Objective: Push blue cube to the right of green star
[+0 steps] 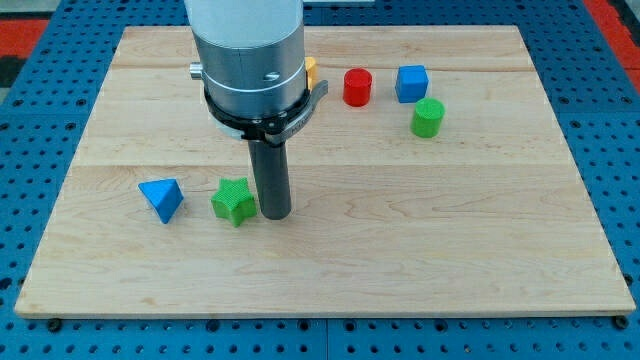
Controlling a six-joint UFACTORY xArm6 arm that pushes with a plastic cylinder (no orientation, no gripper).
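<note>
Two blocks matter to this task: the blue cube and the green star, taken below as the landmark. My tip rests on the wooden board just beside the green star on its right, touching it or nearly so; the exact contact cannot be confirmed. The tip is a plain rod with nothing to open or close, and it holds nothing. The blue cube lies well apart from the green star, up and to the view's right, near the board's top edge. A red cylinder stands just left of the cube, and a green cylinder stands just below and right of it. A blue pyramid-like block sits to the left of the green star, and a yellow block shows partly behind the arm housing, its shape unclear. The controlling relation is direction: from the tip, the cube lies up and to the view's right, while its destination is the spot the tip now occupies. The judgement follows that the tip should travel to the cube's far upper-right side and push down and left, taking care not to sweep the green cylinder or disturb the star.
</note>
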